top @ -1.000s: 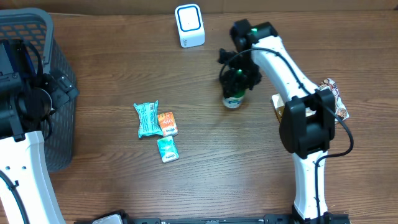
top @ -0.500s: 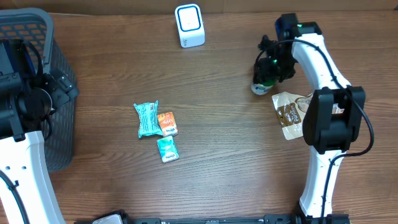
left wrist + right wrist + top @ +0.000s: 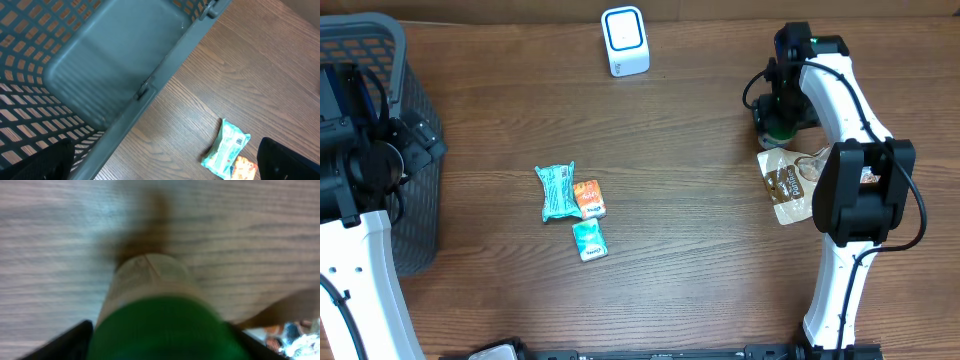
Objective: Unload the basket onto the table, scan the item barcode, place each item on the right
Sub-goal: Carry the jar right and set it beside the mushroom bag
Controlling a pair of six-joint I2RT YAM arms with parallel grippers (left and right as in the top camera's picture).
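Bottle [image 3: 150,287]: cylindrical, translucent, green-capped

We see table [image 3: 700,260] brown, wood-grained | basket [image 3: 420,220] dark grey, lattice | scanner [image 3: 624,40] white, blue ring | bottle [image 3: 155,310] green cap, pale body | pouch [image 3: 783,187] brown, white print | teal packet [image 3: 556,190] | orange packet [image 3: 590,199] | green packet [image 3: 589,240], white print

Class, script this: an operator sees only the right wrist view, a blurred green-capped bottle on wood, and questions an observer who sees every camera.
Operator: Where does this bottle stand?
Observer: Overhead, the bottle stands toward the far right of the table, with a brown packet just on its near side.
Operator: Where is the scanner?
Observer: The white scanner sits at the far edge, well to the bottle's left.
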